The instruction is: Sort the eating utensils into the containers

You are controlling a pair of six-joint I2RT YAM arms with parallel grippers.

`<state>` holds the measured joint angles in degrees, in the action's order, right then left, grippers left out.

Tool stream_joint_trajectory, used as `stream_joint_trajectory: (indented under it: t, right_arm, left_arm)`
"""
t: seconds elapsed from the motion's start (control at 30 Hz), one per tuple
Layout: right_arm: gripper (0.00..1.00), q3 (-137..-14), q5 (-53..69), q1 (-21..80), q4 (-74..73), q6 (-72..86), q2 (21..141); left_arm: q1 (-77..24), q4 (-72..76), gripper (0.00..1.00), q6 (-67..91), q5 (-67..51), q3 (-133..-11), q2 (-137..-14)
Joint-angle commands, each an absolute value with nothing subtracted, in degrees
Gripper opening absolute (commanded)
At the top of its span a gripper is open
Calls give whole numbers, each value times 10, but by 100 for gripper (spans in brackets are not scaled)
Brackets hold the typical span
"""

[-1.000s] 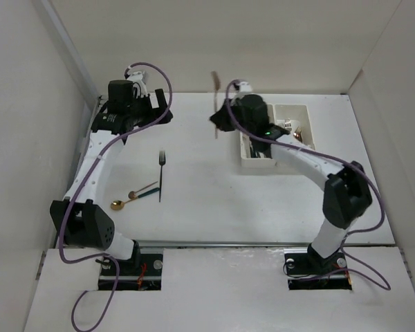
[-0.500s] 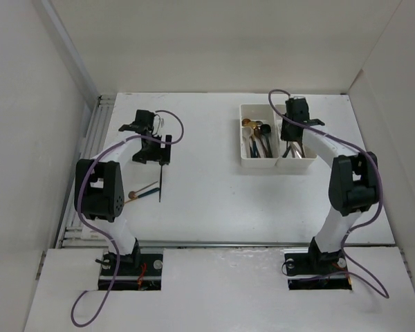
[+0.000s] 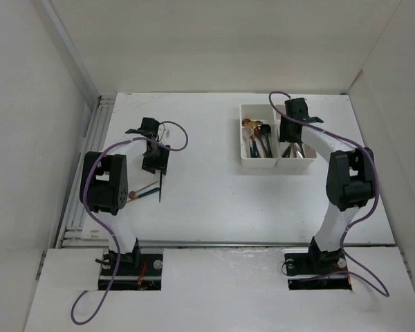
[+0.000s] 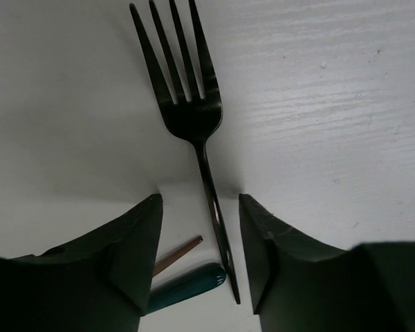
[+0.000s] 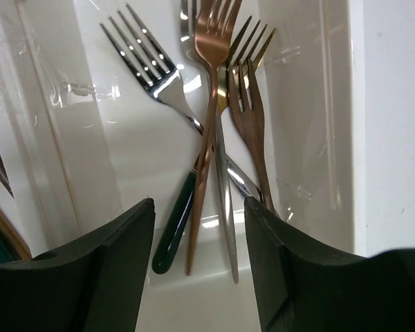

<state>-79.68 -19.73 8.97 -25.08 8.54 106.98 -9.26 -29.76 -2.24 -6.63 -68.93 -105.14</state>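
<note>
Left gripper (image 4: 199, 199): jaws part-open, straddling the handle of the black fork (image 4: 187, 104), which lies flat near the left edge of the table (image 4: 332, 104). Right gripper (image 5: 199, 202): jaws apart, empty, over forks (image 5: 211, 90) in the right bin (image 5: 311, 138), toward the far edge.

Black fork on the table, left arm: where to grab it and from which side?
Take the black fork by its thin neck just below the tines, straight from above, jaws across it. It lies flat, and the left gripper straddles that stretch. Lower down, its end sits by a green handle.
</note>
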Motion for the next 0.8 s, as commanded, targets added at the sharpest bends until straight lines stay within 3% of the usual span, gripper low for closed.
stream_joint_trajectory:
  t: [0.0,0.17,0.2,0.3,0.37,0.4,0.43,0.57,0.77]
  right_arm:
    - [60,-819,-199,86,-250,83,1045]
    - [60,-813,-199,86,-245,89,998]
    - [60,-813,-193,86,-239,89,990]
    - [64,-808,-180,86,-234,89,954]
    - [74,-801,-174,93,-229,89,933]
    - [95,-791,-174,99,-215,72,908]
    - [100,-786,-174,110,-207,66,896]
    - [100,-772,-226,200,-174,46,846]
    - [100,-772,-97,376,-78,65,845]
  left_arm:
    - [-93,-308,42,-33,-92,-683,-1069]
    - [-93,-313,13,-33,-115,-702,-1092]
    - [-93,-313,0,-33,-133,-710,-1098]
    - [-86,-313,0,-28,-166,-716,-1098]
    - [-80,-313,0,-28,-201,-728,-1092]
    - [-74,-313,0,-28,-225,-742,-1077]
    - [-74,-313,0,-22,-225,-751,-1077]
    - [-62,-308,0,1,-308,-827,-1021]
    - [-62,-228,0,105,-401,-882,-947]
